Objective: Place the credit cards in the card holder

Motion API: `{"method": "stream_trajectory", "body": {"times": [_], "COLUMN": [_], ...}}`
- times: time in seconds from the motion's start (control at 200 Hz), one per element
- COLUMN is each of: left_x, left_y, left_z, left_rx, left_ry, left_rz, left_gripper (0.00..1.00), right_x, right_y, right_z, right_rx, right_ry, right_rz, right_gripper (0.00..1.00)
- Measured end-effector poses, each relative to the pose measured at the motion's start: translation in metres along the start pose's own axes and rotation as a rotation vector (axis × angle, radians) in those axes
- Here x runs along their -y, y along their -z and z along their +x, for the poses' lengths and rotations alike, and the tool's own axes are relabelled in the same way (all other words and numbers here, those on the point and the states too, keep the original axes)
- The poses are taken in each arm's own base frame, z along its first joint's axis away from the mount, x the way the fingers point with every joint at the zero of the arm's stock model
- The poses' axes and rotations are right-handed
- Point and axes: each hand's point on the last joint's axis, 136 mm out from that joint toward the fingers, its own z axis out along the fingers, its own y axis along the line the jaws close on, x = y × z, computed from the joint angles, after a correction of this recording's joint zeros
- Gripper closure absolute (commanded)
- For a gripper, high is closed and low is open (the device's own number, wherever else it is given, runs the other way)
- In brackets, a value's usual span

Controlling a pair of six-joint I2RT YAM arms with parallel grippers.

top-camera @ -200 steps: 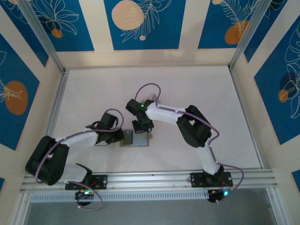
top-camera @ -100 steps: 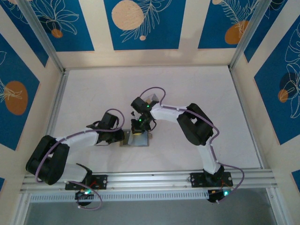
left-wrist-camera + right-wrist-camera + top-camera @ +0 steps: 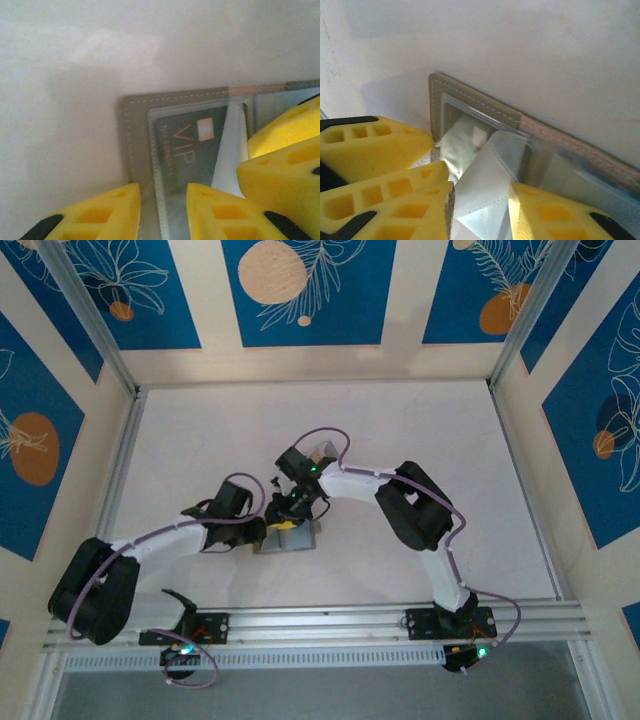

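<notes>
"VIP", in pale letters, right there on the black credit card [image 3: 182, 150]. It's tucked behind the clear window pocket [image 3: 156, 150] of the card holder [image 3: 134, 150], with a pale chip square beside the letters. A smaller line of print runs alongside, too blurred for me to read.

The holder lies open and flat on the white table [image 3: 75, 60]. My left gripper [image 3: 163, 200] hangs low over its left edge, fingers a narrow gap apart and gripping nothing, with the stitched border showing in that gap. My right gripper [image 3: 481, 205] sits at the other side with its fingers parted wider. A pale flap [image 3: 485, 170] stands up between them, and I cannot tell whether the pads touch it. Both sets of yellow fingers are crowded just beside each other.

From above, the holder [image 3: 305, 540] lies toward the near side of the table, near the metal rail [image 3: 330, 618]. Bare tabletop spreads beyond its far stitched edge and out to both sides.
</notes>
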Motion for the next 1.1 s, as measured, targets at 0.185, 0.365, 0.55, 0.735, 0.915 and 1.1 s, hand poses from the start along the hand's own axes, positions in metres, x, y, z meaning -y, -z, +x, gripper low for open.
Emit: {"method": "stream_trajectory", "body": {"times": [0.185, 0.365, 0.55, 0.735, 0.915, 1.1], "left_x": [-0.003, -0.003, -0.008, -0.006, -0.003, 0.000], "left_y": [0.025, 0.039, 0.043, 0.046, 0.045, 0.047], "left_z": [-0.008, -0.010, -0.010, -0.011, -0.009, -0.009], "left_rx": [0.083, 0.115, 0.125, 0.130, 0.117, 0.117], "left_ry": [0.005, 0.004, 0.017, 0.015, 0.018, 0.019], "left_rz": [-0.014, -0.006, -0.030, -0.021, -0.007, 0.011], "left_gripper": [0.66, 0.66, 0.66, 0.66, 0.65, 0.67], "right_x": [-0.007, -0.018, -0.023, -0.026, -0.068, -0.088], "right_y": [-0.003, -0.003, -0.008, 0.001, 0.033, 0.053], "right_z": [0.000, -0.007, -0.013, -0.018, -0.045, -0.057], "right_rx": [-0.006, -0.006, -0.027, -0.035, 0.017, 0.053], "right_ry": [0.002, -0.001, -0.006, -0.008, 0.076, 0.132], "right_rz": [-0.023, -0.055, -0.079, -0.104, -0.215, -0.250], "right_gripper": [0.54, 0.48, 0.46, 0.42, 0.42, 0.44]}}
